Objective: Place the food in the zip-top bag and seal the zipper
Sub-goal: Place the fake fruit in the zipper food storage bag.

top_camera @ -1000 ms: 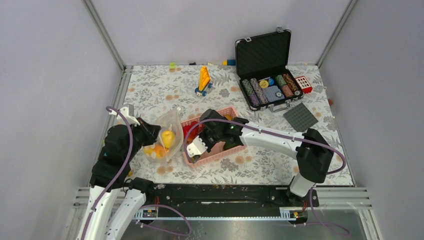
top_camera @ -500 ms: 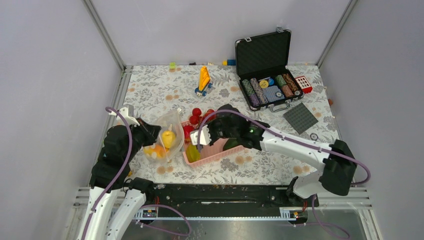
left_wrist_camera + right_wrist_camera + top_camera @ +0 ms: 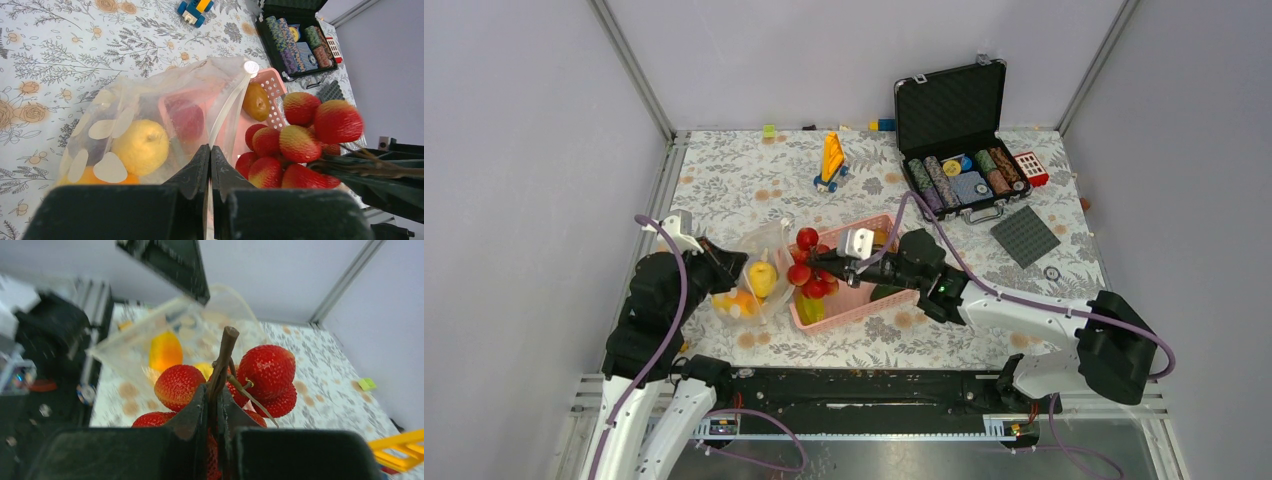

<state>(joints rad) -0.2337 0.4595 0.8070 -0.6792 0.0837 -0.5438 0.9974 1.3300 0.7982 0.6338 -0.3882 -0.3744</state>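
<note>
berry bunch (image 3: 267, 365), stem clamped in right gripper (image 3: 213, 405), zip-top bag (image 3: 150, 115) mouth facing it

The table (image 3: 724, 180) is covered by a pale cloth printed with grey leaf sprays and tan roses; it is enclosed on three sides by plain lilac-grey panels, namely a back wall (image 3: 824, 60), a left wall (image 3: 524, 150) and a right wall (image 3: 1194, 150); the far corners are marked by a left aluminium post (image 3: 631, 68) and a right aluminium post (image 3: 1096, 68); the near edge is bounded by a black rail (image 3: 874, 388), and a grey metal sheet (image 3: 904, 460) is seen nearer still; the scene is lit evenly, with only soft shadows cast.
</note>
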